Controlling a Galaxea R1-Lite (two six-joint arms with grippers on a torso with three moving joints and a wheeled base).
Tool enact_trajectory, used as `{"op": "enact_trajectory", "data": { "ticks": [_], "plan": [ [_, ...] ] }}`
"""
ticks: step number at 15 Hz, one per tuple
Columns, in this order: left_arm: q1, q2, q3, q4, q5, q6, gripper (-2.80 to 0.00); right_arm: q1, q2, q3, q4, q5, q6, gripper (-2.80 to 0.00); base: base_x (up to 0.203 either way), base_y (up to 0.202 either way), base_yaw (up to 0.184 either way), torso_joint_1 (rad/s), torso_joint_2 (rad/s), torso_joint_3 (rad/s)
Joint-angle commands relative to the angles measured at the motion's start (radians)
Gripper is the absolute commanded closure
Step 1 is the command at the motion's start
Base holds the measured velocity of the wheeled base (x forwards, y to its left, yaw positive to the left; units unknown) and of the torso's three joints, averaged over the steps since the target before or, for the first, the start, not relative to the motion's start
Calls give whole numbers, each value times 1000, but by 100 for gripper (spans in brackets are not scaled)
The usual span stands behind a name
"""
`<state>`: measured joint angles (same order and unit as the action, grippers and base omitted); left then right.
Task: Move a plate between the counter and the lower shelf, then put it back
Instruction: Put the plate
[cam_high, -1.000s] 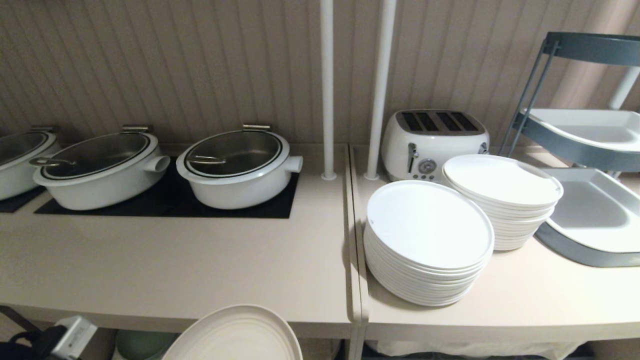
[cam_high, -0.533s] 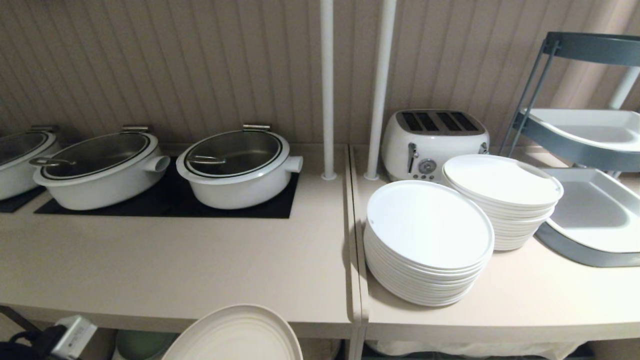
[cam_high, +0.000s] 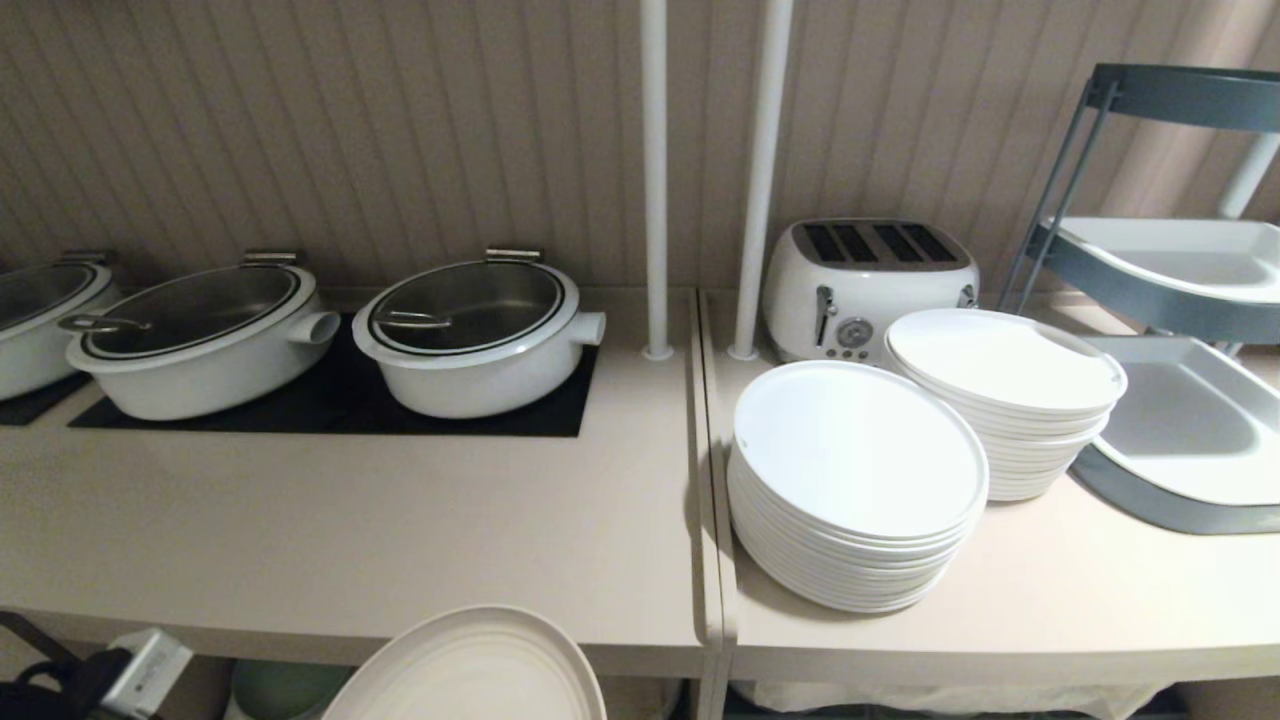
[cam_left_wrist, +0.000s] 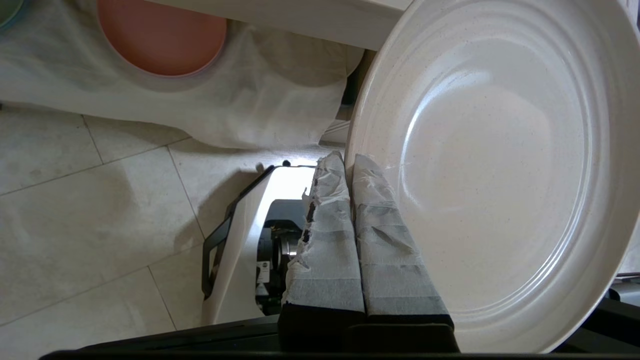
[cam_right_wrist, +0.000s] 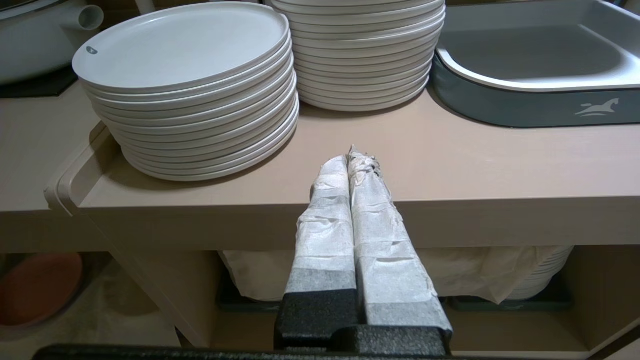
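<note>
The left hand (cam_left_wrist: 350, 170) pinched the plate (cam_high: 470, 668) by its rim, held at six o'clock just below the worktop (cam_high: 330, 540) edge. Likely mid-transfer; next it needs lifting clear onto the worktop. The right hand (cam_right_wrist: 352, 160) was pressed together, idle.

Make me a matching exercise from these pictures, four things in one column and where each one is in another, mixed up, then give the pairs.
Things:
1. cream plate
2. pink plate
3. toaster
4. right gripper

Places:
A. lying on the white cloth in the lower shelf
B. against the back wall, behind the dinner plate stacks
C. clamped at its rim in the left gripper
D. shut and empty, in front of the narrower top's edge

Pairs: 1-C, 2-A, 3-B, 4-D
</note>
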<state>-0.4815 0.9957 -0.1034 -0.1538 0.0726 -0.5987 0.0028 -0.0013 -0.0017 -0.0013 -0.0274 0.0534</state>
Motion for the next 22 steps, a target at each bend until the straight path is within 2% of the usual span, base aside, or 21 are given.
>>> {"op": "enact_trajectory", "data": {
  "ticks": [1, 16, 18, 22],
  "plan": [
    [0, -2, 3, 0, 1, -6, 0, 0, 1, 0, 0, 0, 0, 0, 0, 0, 0, 0, 0, 0],
    [-9, -2, 7, 0, 0, -8, 0, 0, 1, 0, 0, 0, 0, 0, 0, 0, 0, 0, 0, 0],
    [-14, -2, 7, 0, 2, -31, 0, 0, 1, 0, 0, 0, 0, 0, -1, 0, 15, 1, 0, 2],
    [-16, -2, 7, 0, 3, -35, 0, 0, 1, 0, 0, 0, 0, 0, 2, 144, 2, 3, 5, 3]
  ]
}}
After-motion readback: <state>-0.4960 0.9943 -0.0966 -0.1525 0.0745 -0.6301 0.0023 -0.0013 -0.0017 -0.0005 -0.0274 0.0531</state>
